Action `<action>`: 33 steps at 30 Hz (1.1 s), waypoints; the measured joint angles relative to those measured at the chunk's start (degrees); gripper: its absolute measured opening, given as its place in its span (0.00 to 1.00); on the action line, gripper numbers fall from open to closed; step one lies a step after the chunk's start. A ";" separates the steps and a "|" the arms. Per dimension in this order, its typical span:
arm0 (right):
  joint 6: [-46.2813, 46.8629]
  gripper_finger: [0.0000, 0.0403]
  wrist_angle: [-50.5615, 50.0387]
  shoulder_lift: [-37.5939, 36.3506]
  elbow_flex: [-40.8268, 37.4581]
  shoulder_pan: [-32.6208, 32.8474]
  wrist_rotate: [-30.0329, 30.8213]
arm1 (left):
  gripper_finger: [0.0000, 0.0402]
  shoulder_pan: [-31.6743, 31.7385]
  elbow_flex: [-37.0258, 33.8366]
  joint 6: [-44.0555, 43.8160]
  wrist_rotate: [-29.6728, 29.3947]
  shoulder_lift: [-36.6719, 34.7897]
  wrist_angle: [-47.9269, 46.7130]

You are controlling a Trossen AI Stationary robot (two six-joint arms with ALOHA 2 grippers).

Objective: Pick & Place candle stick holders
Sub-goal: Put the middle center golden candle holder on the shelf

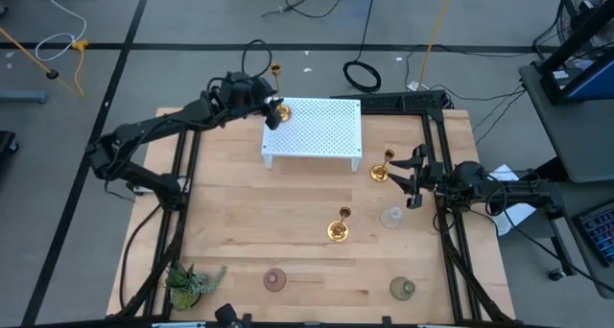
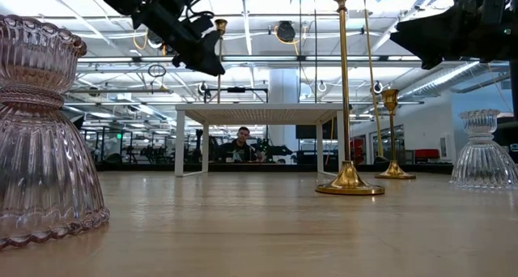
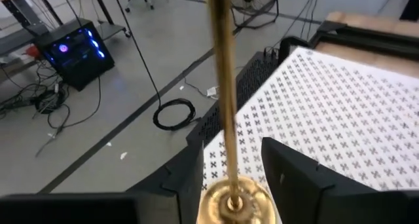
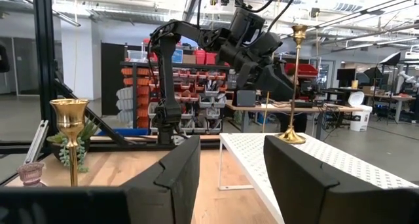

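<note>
**Left gripper sets a candlestick on the rack**

Left gripper (image 1: 271, 110), upper left of the high view, we see part open at a gold candlestick (image 1: 279, 110) standing on the white rack (image 1: 317, 131). Our right gripper (image 1: 411, 179) hangs part open at centre right, beside another candlestick (image 1: 382, 170) on the desk (image 1: 240, 222).

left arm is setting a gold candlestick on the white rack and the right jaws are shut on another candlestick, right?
Not quite: the right gripper holds nothing; the right wrist view shows its jaws open and empty. The left gripper has let go of a gold candlestick at the white rack.
</note>
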 joint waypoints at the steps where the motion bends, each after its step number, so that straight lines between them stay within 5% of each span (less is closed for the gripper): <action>1: 0.00 0.40 0.00 0.00 0.00 0.00 0.00 | 0.41 -0.08 0.00 0.40 0.00 -0.52 -1.16; 11: 0.01 0.40 -0.83 0.25 0.00 -0.01 -0.02 | 0.37 -6.70 0.08 0.64 0.90 -9.29 -17.35; 18: 2.84 0.40 -3.74 0.35 0.01 0.01 -0.14 | 0.37 -16.25 -1.66 1.19 17.11 -10.43 -22.50; 33: 9.07 0.40 -5.50 4.88 0.01 0.03 -4.50 | 0.37 -37.98 -17.46 -1.75 18.03 1.64 26.49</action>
